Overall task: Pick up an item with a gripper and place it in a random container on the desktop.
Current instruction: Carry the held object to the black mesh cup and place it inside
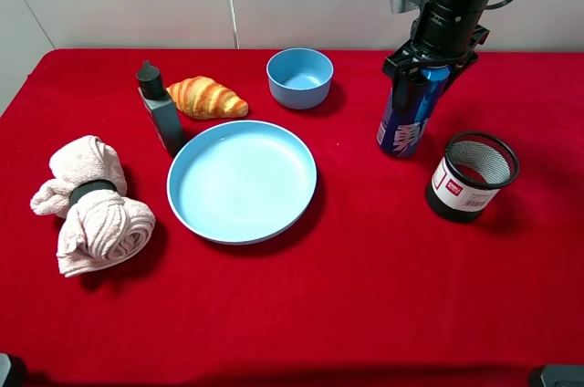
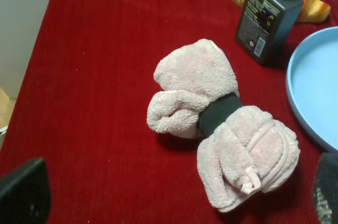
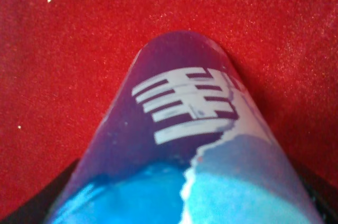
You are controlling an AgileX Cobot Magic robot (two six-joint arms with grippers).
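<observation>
The tall blue drink can [image 1: 404, 118] with white markings stands slightly tilted on the red cloth desktop [image 1: 365, 296], right of centre. My right gripper [image 1: 427, 69] comes down from above and is closed around the can's upper part, hiding its top. In the right wrist view the can [image 3: 185, 129] fills the frame between two dark fingers [image 3: 31, 205]. The black wire-mesh cup [image 1: 472, 176] with a white and red label stands just right of the can and in front of it, upright and empty. My left gripper [image 2: 174, 200] is open and empty, facing a pink towel roll from a distance.
A big blue plate [image 1: 242, 181] lies at the centre, with a small blue bowl [image 1: 299, 78] behind it. A croissant [image 1: 207, 98] and a dark grey-green bottle [image 1: 161, 109] sit at the back left. The pink towel roll [image 1: 89, 204] lies at the left.
</observation>
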